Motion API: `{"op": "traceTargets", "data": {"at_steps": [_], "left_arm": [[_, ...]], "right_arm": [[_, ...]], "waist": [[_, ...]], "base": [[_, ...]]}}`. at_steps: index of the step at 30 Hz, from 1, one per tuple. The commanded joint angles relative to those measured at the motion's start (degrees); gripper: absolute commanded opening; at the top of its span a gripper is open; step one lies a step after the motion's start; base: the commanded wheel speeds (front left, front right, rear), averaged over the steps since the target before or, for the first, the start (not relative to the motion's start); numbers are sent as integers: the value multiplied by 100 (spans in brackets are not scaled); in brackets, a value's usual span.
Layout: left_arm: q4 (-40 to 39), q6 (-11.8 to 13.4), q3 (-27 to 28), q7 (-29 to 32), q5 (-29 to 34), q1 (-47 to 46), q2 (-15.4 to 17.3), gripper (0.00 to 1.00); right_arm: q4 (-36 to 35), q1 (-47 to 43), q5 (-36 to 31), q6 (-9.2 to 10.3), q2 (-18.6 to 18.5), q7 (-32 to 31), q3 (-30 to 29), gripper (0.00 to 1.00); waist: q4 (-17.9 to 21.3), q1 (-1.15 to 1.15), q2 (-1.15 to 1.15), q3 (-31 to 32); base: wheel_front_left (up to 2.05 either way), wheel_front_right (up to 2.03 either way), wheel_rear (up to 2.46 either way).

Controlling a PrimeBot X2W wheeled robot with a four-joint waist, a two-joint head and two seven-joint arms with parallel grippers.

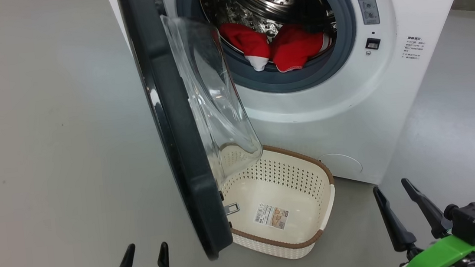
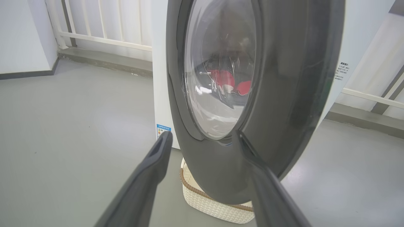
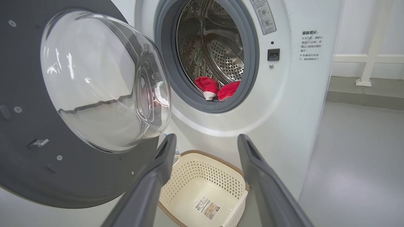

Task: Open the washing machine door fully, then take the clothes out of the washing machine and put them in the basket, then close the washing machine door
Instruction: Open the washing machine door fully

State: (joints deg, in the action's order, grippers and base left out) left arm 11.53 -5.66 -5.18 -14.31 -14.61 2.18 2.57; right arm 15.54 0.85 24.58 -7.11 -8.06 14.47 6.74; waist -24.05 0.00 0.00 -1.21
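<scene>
Grey floor (image 1: 45, 126), white railing (image 2: 104, 41) behind washing machine (image 1: 327, 111)

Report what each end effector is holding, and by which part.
Nothing is held. The left end effector and the right end effector both stand open and empty; the clothes lie inside the washing machine.
</scene>
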Motion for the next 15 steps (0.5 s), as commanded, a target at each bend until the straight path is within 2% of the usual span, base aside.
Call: {"op": "traceTargets", "data": {"at_steps": [1, 14, 15], "left_arm": [[-146, -31, 188, -69, 27, -201, 31, 100], [-230, 8, 212, -69, -58, -248, 31, 100], [-260, 8, 228, -69, -102, -258, 31, 91]], "right_arm": [[-112, -8, -65, -37, -28, 52, 159, 100], [-88, 2, -59, -37, 24, 52, 168, 100], [-86, 3, -59, -37, 29, 52, 168, 100]], "waist": [[-1, 0, 0, -1], [11, 0, 0, 13], [13, 0, 0, 18]], "base": [[0, 0, 0], [0, 0, 0], [0, 0, 0]]}}
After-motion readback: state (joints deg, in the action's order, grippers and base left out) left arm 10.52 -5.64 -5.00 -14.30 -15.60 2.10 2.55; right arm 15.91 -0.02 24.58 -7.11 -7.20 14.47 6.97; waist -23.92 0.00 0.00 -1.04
